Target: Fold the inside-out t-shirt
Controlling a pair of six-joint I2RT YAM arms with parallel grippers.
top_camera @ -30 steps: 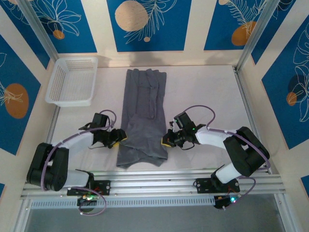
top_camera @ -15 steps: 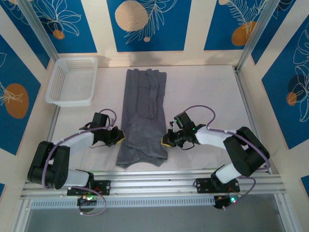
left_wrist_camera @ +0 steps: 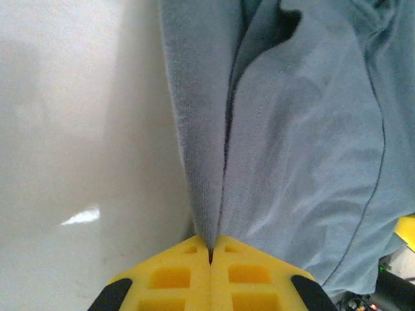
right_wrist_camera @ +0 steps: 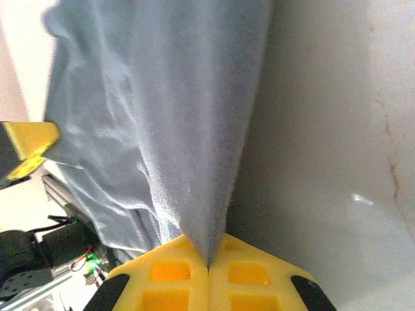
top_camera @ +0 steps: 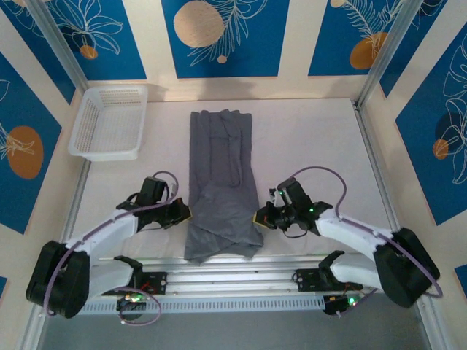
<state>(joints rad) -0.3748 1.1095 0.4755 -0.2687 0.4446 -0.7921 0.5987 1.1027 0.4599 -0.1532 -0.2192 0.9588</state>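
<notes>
Your left gripper [top_camera: 183,213] is clamped on the t-shirt [top_camera: 222,168] at its left edge, your right gripper [top_camera: 260,217] on its right edge; its length runs away from both.

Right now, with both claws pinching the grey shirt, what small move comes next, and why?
Probably raise both together and carry the near end toward the far end. The left gripper and right gripper are shut on opposite edges of the shirt, which lies as a long narrow strip.

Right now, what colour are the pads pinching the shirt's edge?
Bright yellow, clearest in the left wrist view, where the fingertips clamp the grey t-shirt.
</notes>
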